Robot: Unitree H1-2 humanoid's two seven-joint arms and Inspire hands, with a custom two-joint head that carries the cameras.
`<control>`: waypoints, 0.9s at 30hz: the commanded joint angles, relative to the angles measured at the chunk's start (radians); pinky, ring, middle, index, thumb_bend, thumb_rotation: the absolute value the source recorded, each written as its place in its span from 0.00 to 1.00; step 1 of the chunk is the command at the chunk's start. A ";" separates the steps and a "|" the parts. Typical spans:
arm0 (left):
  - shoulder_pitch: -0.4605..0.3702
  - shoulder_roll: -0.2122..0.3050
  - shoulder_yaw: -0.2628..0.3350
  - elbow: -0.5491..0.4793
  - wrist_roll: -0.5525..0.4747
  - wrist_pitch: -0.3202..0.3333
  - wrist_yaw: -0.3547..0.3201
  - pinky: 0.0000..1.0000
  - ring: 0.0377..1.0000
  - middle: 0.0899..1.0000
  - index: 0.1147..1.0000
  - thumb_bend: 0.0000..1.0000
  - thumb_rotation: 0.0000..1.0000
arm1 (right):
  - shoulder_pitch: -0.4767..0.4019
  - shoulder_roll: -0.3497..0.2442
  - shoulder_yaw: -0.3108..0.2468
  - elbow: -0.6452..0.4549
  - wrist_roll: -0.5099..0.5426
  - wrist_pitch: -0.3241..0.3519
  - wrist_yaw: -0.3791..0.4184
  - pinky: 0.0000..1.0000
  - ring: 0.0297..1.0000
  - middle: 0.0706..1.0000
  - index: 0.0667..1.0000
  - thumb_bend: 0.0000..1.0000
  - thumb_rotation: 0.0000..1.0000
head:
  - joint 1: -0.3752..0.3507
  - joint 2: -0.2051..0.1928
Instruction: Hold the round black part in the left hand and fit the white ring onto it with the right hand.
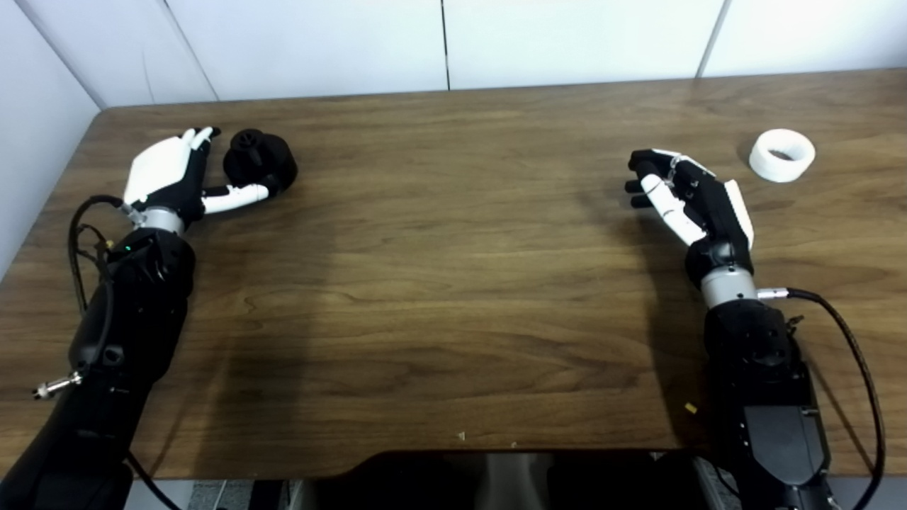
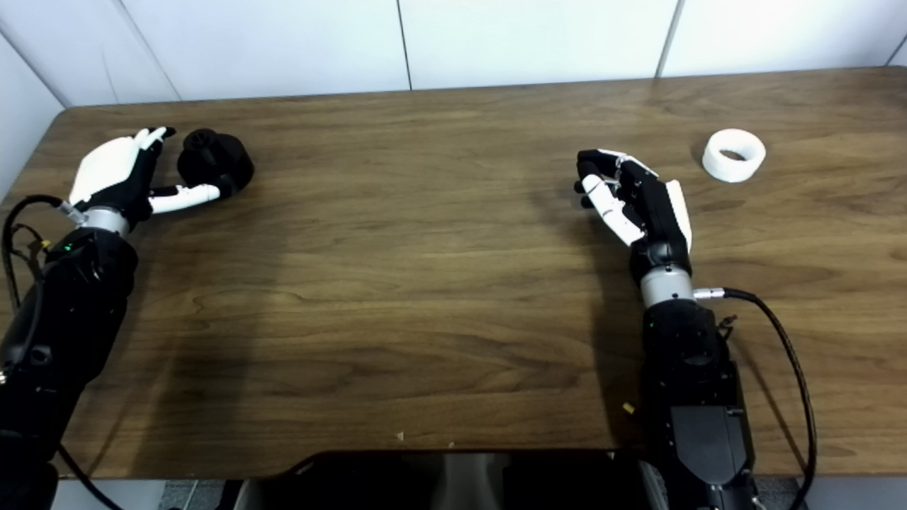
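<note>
Your left hand [image 1: 166, 177] sits half open beside the round black plastic part [image 1: 259, 160] on the brown wooden table [image 1: 453, 283], thumb at its near side, gripping nothing. Your right hand [image 1: 691, 198] hovers loosely curled and empty, left of the white plastic ring [image 1: 781, 154].

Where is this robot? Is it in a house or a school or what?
Probably a robot test bench or lab, not a home. A bare wooden table stands against plain white wall panels, with only a round black part and a white ring on it.
</note>
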 commanded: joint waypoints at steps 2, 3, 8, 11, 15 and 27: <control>-0.057 0.032 0.000 -0.012 -0.001 -0.012 0.020 1.00 1.00 1.00 0.91 1.00 0.69 | -0.037 -0.008 -0.001 -0.028 -0.001 -0.029 0.005 0.61 0.64 0.72 0.65 0.47 0.51 | 0.000 0.001; -0.057 0.030 -0.001 -0.008 -0.006 -0.016 0.024 1.00 1.00 1.00 0.91 1.00 0.69 | -0.038 -0.009 -0.001 -0.027 -0.001 -0.030 0.005 0.61 0.64 0.72 0.65 0.47 0.51 | -0.003 0.002; -0.059 0.023 -0.007 0.003 -0.015 -0.020 0.030 1.00 1.00 1.00 0.90 1.00 0.67 | -0.040 -0.009 -0.002 -0.030 -0.008 -0.023 0.000 0.59 0.64 0.71 0.65 0.48 0.52 | -0.008 0.002; -0.063 0.020 -0.011 0.011 -0.015 -0.016 0.036 1.00 1.00 1.00 0.90 1.00 0.68 | -0.037 -0.011 -0.002 -0.034 -0.007 -0.021 0.003 0.60 0.64 0.71 0.65 0.48 0.52 | -0.008 0.005; -0.071 0.015 -0.014 0.026 -0.017 -0.018 0.045 1.00 1.00 1.00 0.90 1.00 0.67 | -0.035 -0.011 -0.003 -0.039 -0.006 -0.017 0.004 0.60 0.64 0.71 0.65 0.47 0.51 | -0.012 0.005; -0.089 -0.002 -0.022 0.081 -0.020 -0.032 0.087 1.00 1.00 1.00 0.89 1.00 0.63 | -0.026 -0.016 -0.003 -0.051 -0.018 -0.017 0.006 0.61 0.63 0.71 0.65 0.47 0.53 | -0.026 0.009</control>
